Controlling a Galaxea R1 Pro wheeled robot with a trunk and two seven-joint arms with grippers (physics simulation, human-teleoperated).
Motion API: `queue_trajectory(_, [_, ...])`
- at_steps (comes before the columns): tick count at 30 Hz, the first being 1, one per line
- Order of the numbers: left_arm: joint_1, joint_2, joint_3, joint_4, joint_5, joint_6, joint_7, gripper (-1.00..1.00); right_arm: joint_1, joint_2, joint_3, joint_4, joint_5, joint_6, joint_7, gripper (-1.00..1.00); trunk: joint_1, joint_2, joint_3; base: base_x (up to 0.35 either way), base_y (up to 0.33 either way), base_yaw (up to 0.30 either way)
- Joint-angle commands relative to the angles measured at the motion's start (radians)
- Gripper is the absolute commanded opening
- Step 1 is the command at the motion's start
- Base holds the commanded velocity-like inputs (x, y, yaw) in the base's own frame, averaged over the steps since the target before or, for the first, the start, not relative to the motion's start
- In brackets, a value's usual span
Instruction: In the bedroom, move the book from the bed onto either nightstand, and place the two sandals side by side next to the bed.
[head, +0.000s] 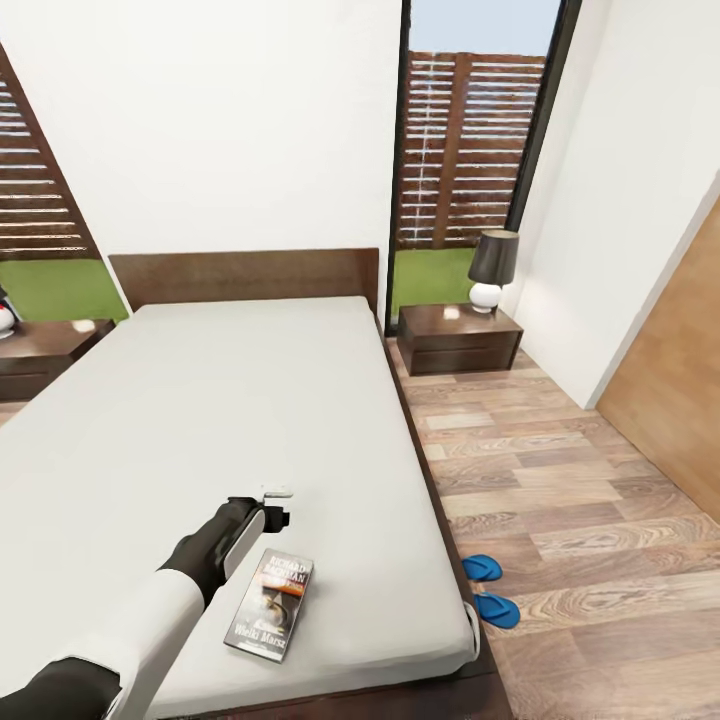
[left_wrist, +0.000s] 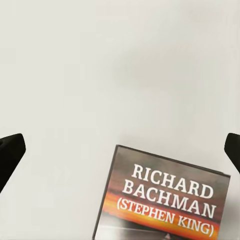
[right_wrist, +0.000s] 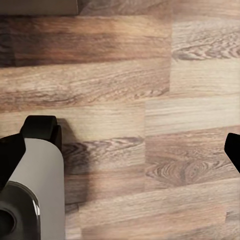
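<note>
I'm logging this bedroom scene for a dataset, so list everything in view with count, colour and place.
bed: one, dark-brown frame and headboard, pale-grey mattress, centre of the room.
book: one, dark cover with orange band, lying flat on the mattress near the foot.
sandals: two, bright blue, on the floor beside the bed's foot corner.
nightstands: two, dark brown, one on each side of the headboard.
lamps: two, dark shade on a white base, one on each nightstand.
floor: wood planks, brown.
left gripper: one, black, open over the mattress just beyond the book.
right gripper: one, black fingertips, open over the floor.
</note>
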Motion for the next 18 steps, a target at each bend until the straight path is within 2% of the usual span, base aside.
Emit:
queue_trajectory(1, [-0.001, 0.001, -0.005, -0.001, 0.011, 0.003, 0.009, 1.00, -0.001, 0.000, -0.004, 0.001, 0.010, -0.003, 0.002, 1.00, 0.000, 0.000, -0.002, 0.000, 0.000, 0.000])
queue_trajectory(18, [-0.001, -0.001, -0.005, -0.007, 0.011, 0.002, 0.014, 1.00, 0.001, -0.003, -0.004, 0.001, 0.010, -0.004, 0.002, 1.00, 0.000, 0.000, -0.030, 0.000, 0.000, 0.000])
